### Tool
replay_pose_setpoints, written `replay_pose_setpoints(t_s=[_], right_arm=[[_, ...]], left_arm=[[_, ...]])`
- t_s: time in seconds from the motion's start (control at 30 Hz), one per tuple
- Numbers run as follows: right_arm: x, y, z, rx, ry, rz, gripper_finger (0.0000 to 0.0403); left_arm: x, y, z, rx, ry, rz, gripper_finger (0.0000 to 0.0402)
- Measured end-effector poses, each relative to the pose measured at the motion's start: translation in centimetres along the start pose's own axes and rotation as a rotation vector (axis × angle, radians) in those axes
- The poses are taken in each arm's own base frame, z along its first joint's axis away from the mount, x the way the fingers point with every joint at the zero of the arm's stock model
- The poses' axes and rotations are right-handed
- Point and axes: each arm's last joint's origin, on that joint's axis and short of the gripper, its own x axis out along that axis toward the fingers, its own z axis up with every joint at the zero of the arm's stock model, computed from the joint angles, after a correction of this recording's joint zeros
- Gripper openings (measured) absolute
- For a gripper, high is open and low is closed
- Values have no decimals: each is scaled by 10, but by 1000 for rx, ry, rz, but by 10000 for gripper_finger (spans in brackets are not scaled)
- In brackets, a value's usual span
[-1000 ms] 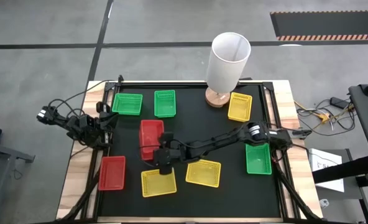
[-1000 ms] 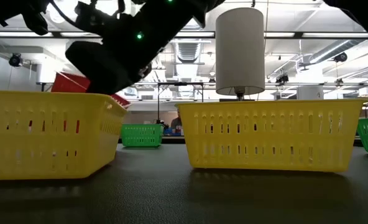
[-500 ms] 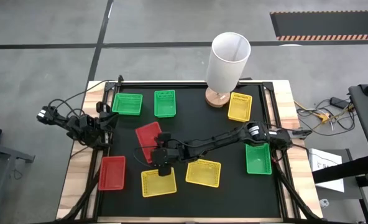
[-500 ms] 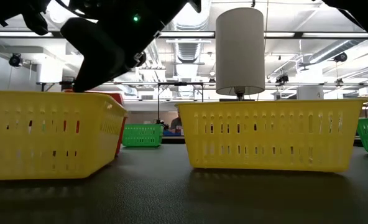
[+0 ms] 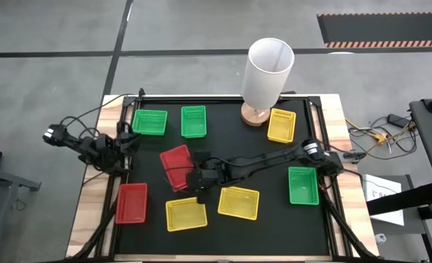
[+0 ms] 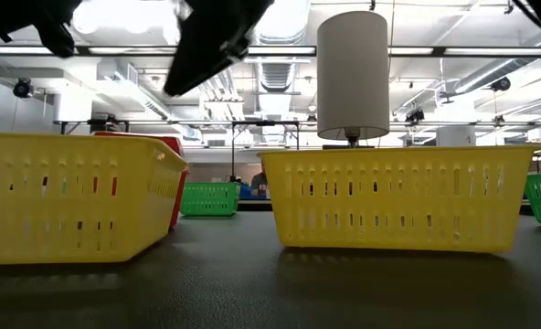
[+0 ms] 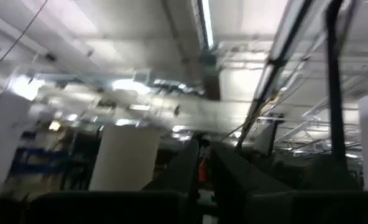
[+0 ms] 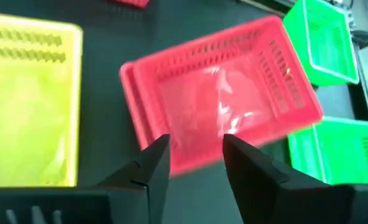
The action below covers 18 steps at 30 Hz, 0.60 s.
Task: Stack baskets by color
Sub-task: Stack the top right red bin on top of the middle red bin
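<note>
A red basket lies slantwise on the black mat, nested in a second red basket whose rim shows just beneath it; in the high view this pair is left of the middle. My right gripper hangs open above the pair's near end and touches nothing; from above it shows as. A third red basket sits at the near left. Yellow baskets and green ones stand singly. My left gripper waits shut at the left edge.
A tall white cylinder on a round wooden base stands at the far edge, right of the middle. Two yellow baskets fill the low view's foreground, close to my right gripper. Cables trail off the table's right side.
My right gripper has opened and let go of the red basket, then risen and drawn back a little toward the right. The basket, held tilted up a second ago, has dropped onto the other red one and turned slantwise.
</note>
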Motion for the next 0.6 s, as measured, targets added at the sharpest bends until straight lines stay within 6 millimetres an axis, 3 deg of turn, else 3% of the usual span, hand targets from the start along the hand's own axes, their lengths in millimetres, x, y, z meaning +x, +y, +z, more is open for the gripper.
replay_pose_setpoints(t_s=[0.17, 0.37, 0.6], right_arm=[[-33, 4, -9, -10, 26, 24, 84], [-61, 19, -40, 11, 29, 58, 21], [-93, 29, -81, 139, -54, 83, 9]], left_arm=[[10, -2, -3, 78, 203, 179, 6], [29, -13, -4, 125, 430, 250, 0], [51, -28, -3, 114, 647, 305, 0]])
